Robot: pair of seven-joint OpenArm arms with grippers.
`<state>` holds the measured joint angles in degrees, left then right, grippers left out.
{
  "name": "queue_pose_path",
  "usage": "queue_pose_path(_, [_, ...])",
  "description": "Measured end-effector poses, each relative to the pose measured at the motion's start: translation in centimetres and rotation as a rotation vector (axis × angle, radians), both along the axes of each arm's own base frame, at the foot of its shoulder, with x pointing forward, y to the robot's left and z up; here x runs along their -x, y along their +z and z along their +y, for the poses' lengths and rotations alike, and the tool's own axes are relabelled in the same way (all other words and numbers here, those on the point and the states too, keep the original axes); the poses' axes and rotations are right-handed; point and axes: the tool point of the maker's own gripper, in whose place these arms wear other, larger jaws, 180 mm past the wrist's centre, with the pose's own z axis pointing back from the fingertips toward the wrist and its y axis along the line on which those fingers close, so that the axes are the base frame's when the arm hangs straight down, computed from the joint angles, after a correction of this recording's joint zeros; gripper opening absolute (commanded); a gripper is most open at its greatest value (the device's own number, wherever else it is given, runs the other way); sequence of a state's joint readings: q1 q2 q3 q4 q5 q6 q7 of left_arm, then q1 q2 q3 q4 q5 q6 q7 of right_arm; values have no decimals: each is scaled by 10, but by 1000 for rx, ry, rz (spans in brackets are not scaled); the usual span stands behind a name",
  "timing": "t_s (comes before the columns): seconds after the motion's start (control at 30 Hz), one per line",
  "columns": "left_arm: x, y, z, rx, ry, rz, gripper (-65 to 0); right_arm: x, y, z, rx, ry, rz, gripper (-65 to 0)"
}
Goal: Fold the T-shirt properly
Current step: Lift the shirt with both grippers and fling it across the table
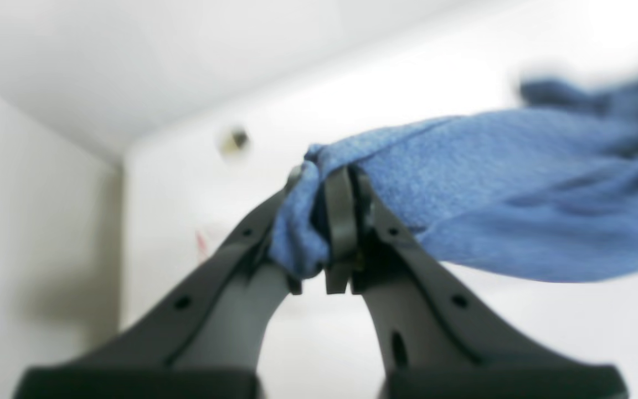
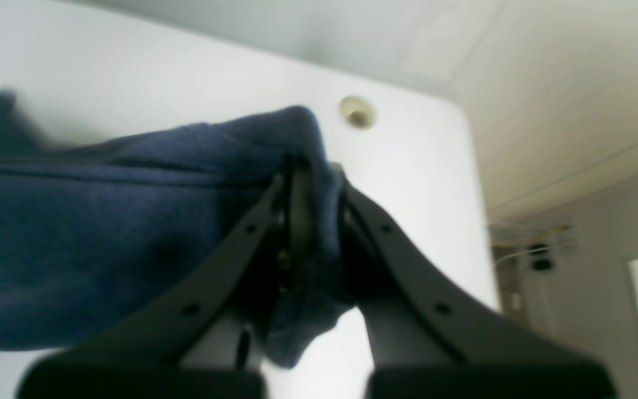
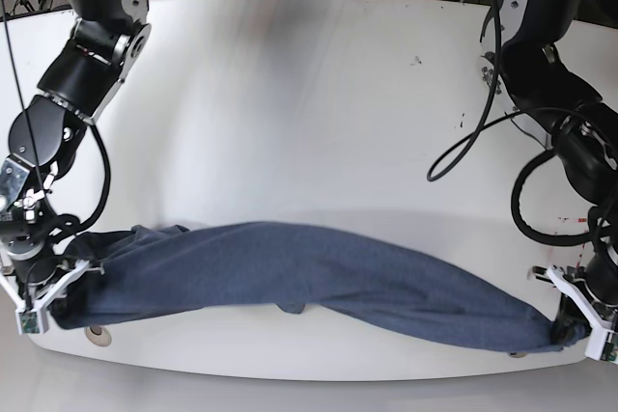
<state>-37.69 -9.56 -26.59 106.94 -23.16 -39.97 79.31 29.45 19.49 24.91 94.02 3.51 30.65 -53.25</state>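
Note:
The dark slate-blue T-shirt (image 3: 309, 277) is stretched in a long sagging band across the near part of the white table (image 3: 309, 103) in the base view. My left gripper (image 3: 572, 335) is shut on its right end near the front right corner. In the left wrist view the gripper (image 1: 335, 221) pinches a bunched fold of the shirt (image 1: 490, 183), which runs off to the right. My right gripper (image 3: 58, 308) is shut on the left end; in the right wrist view the gripper (image 2: 308, 221) clamps the shirt (image 2: 103, 233). No lettering shows.
Both arms reach down to the table's near corners. A round hole (image 3: 97, 336) in the tabletop lies by the right gripper, and it also shows in the right wrist view (image 2: 356, 112). Cables (image 3: 473, 142) hang along the left arm. The table's front edge (image 3: 309, 375) is just below the shirt.

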Motion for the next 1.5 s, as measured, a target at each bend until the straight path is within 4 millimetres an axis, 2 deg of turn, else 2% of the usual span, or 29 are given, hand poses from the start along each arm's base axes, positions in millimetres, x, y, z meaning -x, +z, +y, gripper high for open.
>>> queue_pose_path(0.17, [-6, 36, 8, -1, 17, -77, -650, -8, 38, -23, 24, -44, -52, -650])
queue_pose_path(0.27, [-11, 43, 7, 12, 10, -88, -650, -10, 51, -29, 27, -56, -64, -650])
queue_pose_path(0.5, [-18, 64, 17, 14, 20, -110, -650, -16, 72, -28, 38, -40, -92, -650])
queue_pose_path(0.77, [-25, 91, 20, 33, 16, -156, -650, -24, 110, -22, 74, -26, -145, -650])
queue_pose_path(1.07, [-28, 115, 21, 47, 11, -199, -650, -44, 121, 2, 82, 40, -140, -650])
queue_pose_path(1.3, [-24, 135, 34, 26, 33, -234, -650, -43, 144, -5, 93, 24, -183, -650])
queue_pose_path(1.43, [-29, 129, 38, 43, 31, -211, -650, -41, 146, -10, 99, 14, -187, -650])
queue_pose_path(1.5, [-31, 118, 37, 45, 32, -186, -650, -40, 136, -9, 100, 16, -173, -650])
